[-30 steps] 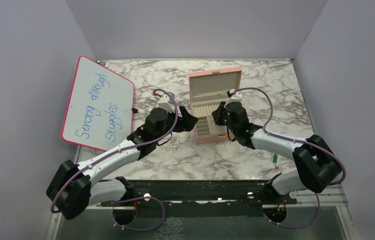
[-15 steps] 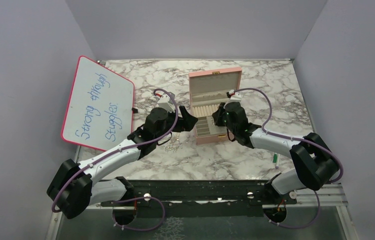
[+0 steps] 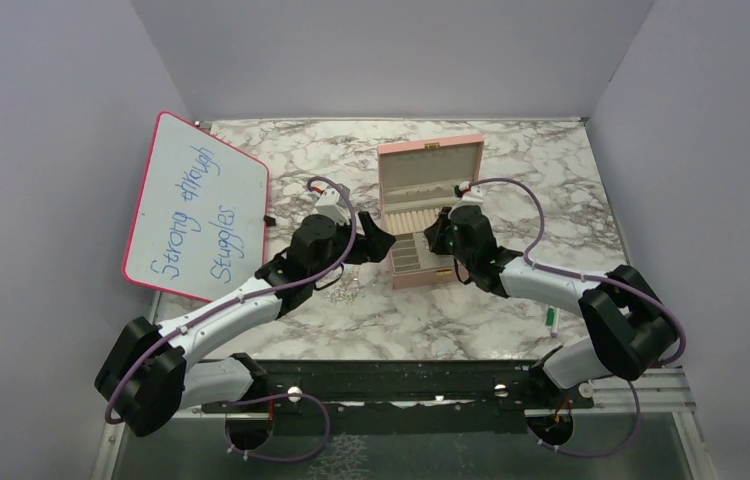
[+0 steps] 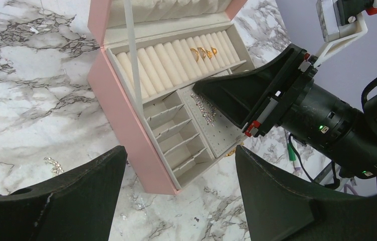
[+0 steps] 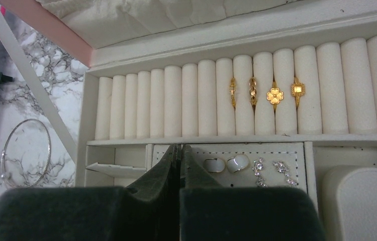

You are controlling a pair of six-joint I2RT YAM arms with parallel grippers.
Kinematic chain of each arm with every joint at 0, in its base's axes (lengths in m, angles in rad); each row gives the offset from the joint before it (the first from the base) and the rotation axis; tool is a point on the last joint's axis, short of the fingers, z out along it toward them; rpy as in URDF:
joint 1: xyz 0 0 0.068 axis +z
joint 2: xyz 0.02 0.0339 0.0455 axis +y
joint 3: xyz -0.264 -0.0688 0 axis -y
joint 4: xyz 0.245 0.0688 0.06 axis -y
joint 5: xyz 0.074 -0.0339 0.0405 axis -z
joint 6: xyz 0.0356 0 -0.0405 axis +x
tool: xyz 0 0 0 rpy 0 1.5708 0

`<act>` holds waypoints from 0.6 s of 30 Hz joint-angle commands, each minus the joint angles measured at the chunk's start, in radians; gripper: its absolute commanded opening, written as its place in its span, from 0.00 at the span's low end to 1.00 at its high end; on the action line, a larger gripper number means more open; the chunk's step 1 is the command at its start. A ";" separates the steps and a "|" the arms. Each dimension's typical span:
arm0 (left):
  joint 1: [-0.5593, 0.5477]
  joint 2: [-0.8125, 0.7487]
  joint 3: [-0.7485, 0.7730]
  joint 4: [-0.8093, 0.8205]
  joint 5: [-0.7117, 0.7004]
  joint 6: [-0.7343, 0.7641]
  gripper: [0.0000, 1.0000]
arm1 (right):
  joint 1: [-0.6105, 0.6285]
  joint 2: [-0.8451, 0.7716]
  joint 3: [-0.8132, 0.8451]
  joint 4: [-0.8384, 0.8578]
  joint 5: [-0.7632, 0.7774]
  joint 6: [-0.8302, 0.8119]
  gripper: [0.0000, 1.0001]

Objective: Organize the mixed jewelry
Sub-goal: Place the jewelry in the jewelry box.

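The pink jewelry box (image 3: 429, 160) stands open mid-table. Several gold rings (image 5: 275, 95) sit on its cream rolls. Two white earrings (image 5: 238, 162) and two crystal earrings (image 5: 280, 170) lie on the dotted pad below. My right gripper (image 5: 178, 148) is shut over that pad's left end, with nothing showing between its fingers. A thin silver hoop (image 5: 25, 150) lies on the marble left of the box. My left gripper (image 4: 179, 150) hangs open above the box's near left corner. Small loose pieces (image 4: 52, 163) lie on the marble beside it.
A pink-framed whiteboard (image 3: 196, 205) with blue writing leans at the left. A green-and-white marker (image 3: 552, 320) lies near the right arm's base. The box lid (image 3: 429, 175) stands upright at the back. Grey walls close in three sides.
My right gripper has closed its fingers and edged a little left over the box. The left arm has stayed where it was.
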 commanded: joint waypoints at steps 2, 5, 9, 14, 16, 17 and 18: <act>0.008 0.011 0.007 0.030 0.025 -0.010 0.80 | -0.005 0.003 -0.018 -0.021 0.006 0.017 0.04; 0.008 0.009 0.007 0.028 0.024 -0.012 0.80 | -0.005 -0.006 -0.021 -0.005 -0.022 0.021 0.05; 0.011 0.005 0.011 0.018 0.024 -0.013 0.80 | -0.006 -0.061 0.001 -0.011 -0.036 0.025 0.06; 0.019 -0.021 0.022 -0.024 0.024 -0.024 0.80 | -0.009 -0.162 0.036 -0.047 0.011 0.032 0.14; 0.025 -0.033 0.033 -0.067 0.016 -0.036 0.80 | -0.009 -0.189 0.049 -0.082 0.020 0.039 0.17; 0.028 -0.038 0.039 -0.096 0.009 -0.044 0.80 | -0.008 -0.199 0.052 -0.094 0.017 0.041 0.18; 0.031 -0.043 0.047 -0.134 -0.003 -0.052 0.80 | -0.009 -0.206 0.054 -0.105 0.011 0.041 0.18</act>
